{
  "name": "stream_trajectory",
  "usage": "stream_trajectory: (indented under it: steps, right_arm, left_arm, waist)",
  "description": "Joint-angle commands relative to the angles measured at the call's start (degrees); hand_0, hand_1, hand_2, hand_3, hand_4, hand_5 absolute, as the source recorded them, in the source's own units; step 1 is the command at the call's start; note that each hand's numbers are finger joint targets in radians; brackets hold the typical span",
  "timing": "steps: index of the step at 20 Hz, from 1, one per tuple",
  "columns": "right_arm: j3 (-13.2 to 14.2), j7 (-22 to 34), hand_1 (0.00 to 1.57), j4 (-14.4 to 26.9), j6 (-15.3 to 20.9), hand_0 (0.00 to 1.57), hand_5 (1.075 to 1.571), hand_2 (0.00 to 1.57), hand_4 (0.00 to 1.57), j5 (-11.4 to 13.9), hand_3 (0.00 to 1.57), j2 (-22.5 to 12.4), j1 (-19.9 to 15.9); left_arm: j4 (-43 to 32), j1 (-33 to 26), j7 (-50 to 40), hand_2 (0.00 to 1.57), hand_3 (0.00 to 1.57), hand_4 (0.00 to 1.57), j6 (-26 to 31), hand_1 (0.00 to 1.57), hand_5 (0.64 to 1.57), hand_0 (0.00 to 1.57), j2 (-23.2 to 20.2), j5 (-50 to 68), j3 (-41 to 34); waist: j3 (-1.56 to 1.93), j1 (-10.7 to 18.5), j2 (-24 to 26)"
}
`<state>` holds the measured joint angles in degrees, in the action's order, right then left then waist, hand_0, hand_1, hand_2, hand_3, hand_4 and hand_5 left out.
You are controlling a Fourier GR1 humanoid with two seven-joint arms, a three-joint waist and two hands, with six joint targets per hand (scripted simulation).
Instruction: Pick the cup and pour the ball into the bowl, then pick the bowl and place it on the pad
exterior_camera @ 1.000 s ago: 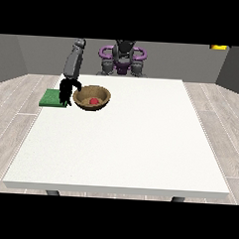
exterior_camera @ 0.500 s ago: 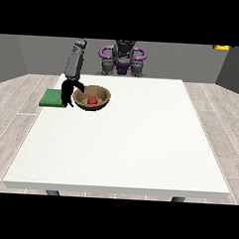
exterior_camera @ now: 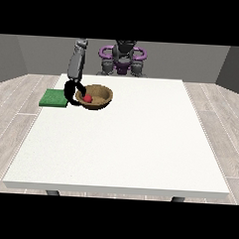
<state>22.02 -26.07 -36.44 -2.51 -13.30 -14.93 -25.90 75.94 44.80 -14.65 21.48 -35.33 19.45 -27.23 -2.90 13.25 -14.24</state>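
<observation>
Wooden and stiff, the bowl [exterior_camera: 96,96] with the red ball [exterior_camera: 87,98] sits on the desk [exterior_camera: 120,141] beside the green pad [exterior_camera: 54,97], likely light, best taken by the rim where the hand at the view's left [exterior_camera: 72,92] curls.

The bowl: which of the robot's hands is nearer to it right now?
The right hand, at the view's left, is nearer: it is at the rim of the bowl, on the side facing the green pad. No other hand shows over the table.

red ball [exterior_camera: 87,98], brown bowl [exterior_camera: 104,93], green pad [exterior_camera: 54,97]
</observation>
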Motion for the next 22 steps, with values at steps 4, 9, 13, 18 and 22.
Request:
stream_trajectory:
  steps: [4,9,13,18,22]
  right_arm:
    - [-0.73,6.61,1.57,2.66,10.01,1.57,1.525,1.57,0.92,4.43,1.41,-3.01,4.55]
    - [-2.09,14.29,1.57,-3.18,9.64,1.57,1.545,1.57,1.02,5.91,1.27,-10.04,5.36]
    - [-4.32,23.02,1.57,-6.87,11.61,1.57,1.554,1.57,1.02,6.96,1.07,-12.38,1.43]
    - [-5.3,27.92,1.57,-9.15,8.43,1.57,1.556,1.57,1.06,6.12,0.87,-16.51,0.93]
    - [-5.18,33.3,1.57,-9.23,3.32,1.57,1.568,1.57,1.09,6.15,0.68,-23.37,-1.86]
  left_arm:
    - [0.23,-0.28,-1.0,0.0,0.0,1.11,0.67,0.0,1.519,0.0,0.0,1.99,-0.55]
    - [-2.78,-2.63,-0.68,0.0,0.0,1.18,1.88,0.0,1.525,0.0,-1.73,2.52,-2.56]
    - [-6.54,-4.24,3.15,0.0,0.0,1.19,2.76,0.0,1.528,0.0,-2.86,1.3,-4.18]
    - [-8.07,-6.29,3.21,0.0,0.0,1.2,3.06,0.0,1.537,0.0,-4.11,1.01,-5.29]
    - [-9.25,-8.71,5.96,0.0,0.0,1.2,2.7,0.0,1.541,0.0,-3.91,-0.71,-5.25]
  waist:
    - [2.79,0.83,-3.2]
    - [2.66,-1.48,1.18]
    - [2.59,-3.92,1.63]
    - [2.59,-6.49,4.36]
    - [2.82,-8.28,4.63]
